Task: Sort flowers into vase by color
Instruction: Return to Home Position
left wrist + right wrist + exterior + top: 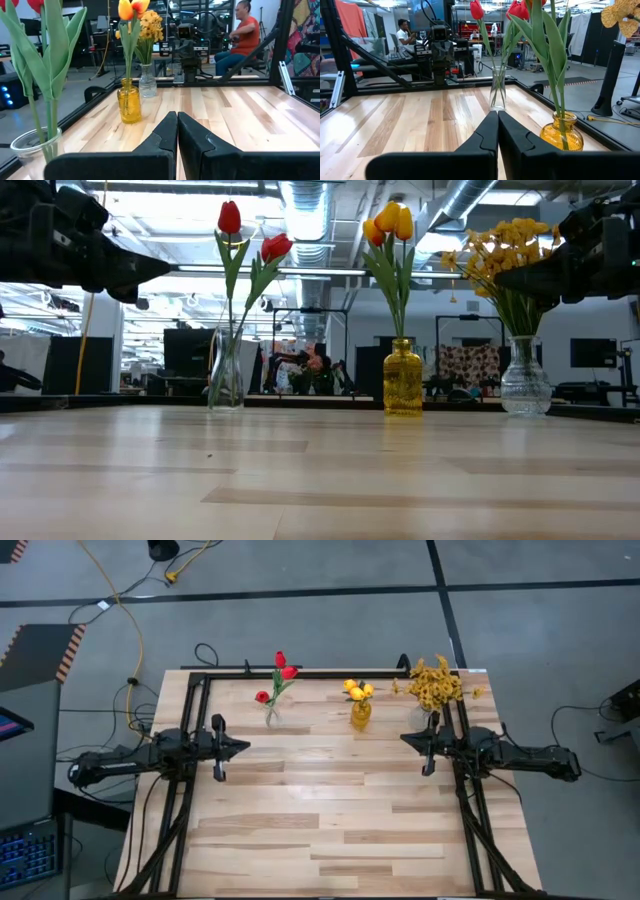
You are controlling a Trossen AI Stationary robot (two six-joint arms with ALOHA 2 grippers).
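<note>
Three vases stand in a row along the far edge of the table (330,840). The red tulips (229,218) are in a tall clear vase (225,375) nearest the far left corner. The yellow-orange tulips (390,222) are in a small amber vase (403,385) in the middle. The mustard-yellow sprays (505,245) are in a bumpy glass vase (525,385) by the far right corner. Every flower I can see is standing in a vase, each color on its own, so the sorting looks done.

The left gripper (244,747) hangs by the left edge, and its jaws are pressed together with nothing between them. The right gripper (405,739) hangs by the right edge, just beside the mustard vase. Its jaws are pressed together too, and they hold nothing.

I think these flowers are very light. The stems look thin and bendy, and the heads look soft and easy to squash. The best place to pinch one is probably on the bare stem, below the head. The glass vases look easy to tip over, so a pull on a stem should go straight up.
</note>
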